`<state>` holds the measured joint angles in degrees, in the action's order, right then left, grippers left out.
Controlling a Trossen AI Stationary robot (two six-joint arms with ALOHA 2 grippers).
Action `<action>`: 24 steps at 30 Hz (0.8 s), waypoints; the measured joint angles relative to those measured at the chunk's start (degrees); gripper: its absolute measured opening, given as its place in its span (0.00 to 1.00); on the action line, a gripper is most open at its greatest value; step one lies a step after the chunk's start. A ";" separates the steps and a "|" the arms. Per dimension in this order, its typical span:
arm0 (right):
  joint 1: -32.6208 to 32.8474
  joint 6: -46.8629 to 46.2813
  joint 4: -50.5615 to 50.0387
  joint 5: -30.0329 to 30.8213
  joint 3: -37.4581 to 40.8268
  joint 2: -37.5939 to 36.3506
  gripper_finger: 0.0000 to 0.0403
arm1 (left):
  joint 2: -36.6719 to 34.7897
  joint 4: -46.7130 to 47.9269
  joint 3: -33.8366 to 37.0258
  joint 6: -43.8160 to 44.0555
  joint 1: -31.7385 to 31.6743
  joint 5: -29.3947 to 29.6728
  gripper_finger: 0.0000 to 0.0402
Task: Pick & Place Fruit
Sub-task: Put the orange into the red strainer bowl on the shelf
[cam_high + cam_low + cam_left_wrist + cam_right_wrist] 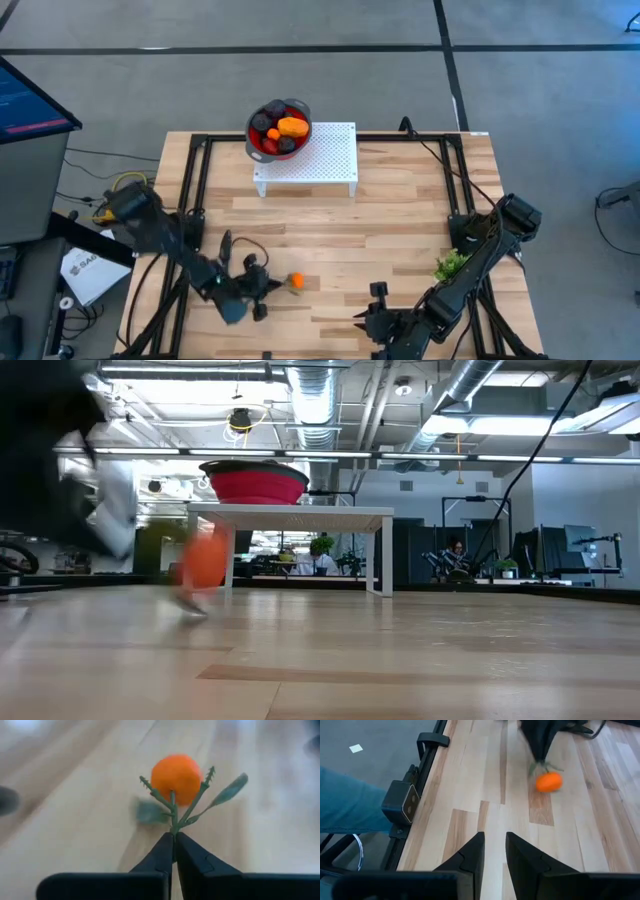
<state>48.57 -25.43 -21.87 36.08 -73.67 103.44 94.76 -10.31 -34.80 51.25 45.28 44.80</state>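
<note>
A small orange ball fruit (176,772) with a green stem and leaves is at my left gripper (174,836), which is shut on it over the near left part of the table (270,285). The same fruit (297,282) shows in the right wrist view (549,781) and, blurred, in the low view (205,557). Several other fruits (285,128), dark, red and orange, lie in the red bowl (252,145) on a white stand (330,165) at the far side. My right gripper (494,851) is open over the near edge (368,315), right of the fruit, touching nothing. My left gripper pinches the orange fruit's green stem (173,822) between its two fingertips. The ball sits beyond the fingertips, untouched by them. In the low view the fruit looks lifted just clear of the table.
A green leafy sprig (452,265) lies by the right arm near the table's right side. Black frame rails (422,757) run along the left and far edges. Bare wood (360,240) lies between the stand and the grippers.
</note>
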 joint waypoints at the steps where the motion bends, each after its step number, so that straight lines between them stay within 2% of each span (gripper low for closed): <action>1: -0.12 0.17 0.01 -0.01 0.00 0.00 0.18 | -3.10 -0.02 -0.13 -2.39 -1.56 -1.05 0.01; 6: -0.39 0.35 0.02 -0.01 0.00 -0.02 0.18 | -19.17 2.44 -1.04 -10.35 -9.81 -5.76 0.01; 12: -0.37 0.41 0.02 -0.01 0.00 -0.02 0.18 | -31.32 18.63 -11.17 -18.45 -19.51 -6.03 0.00; 19: -0.37 0.52 0.02 -0.01 0.00 -0.02 0.18 | -32.42 46.93 -28.62 -22.17 -31.91 -5.87 0.00; 24: -0.37 0.52 0.01 -0.01 0.00 -0.02 0.18 | -31.41 60.58 -35.60 -25.54 -42.78 -7.85 0.01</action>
<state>48.21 -24.91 -21.85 36.07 -73.67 103.42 63.36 50.27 -70.40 25.71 2.50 36.95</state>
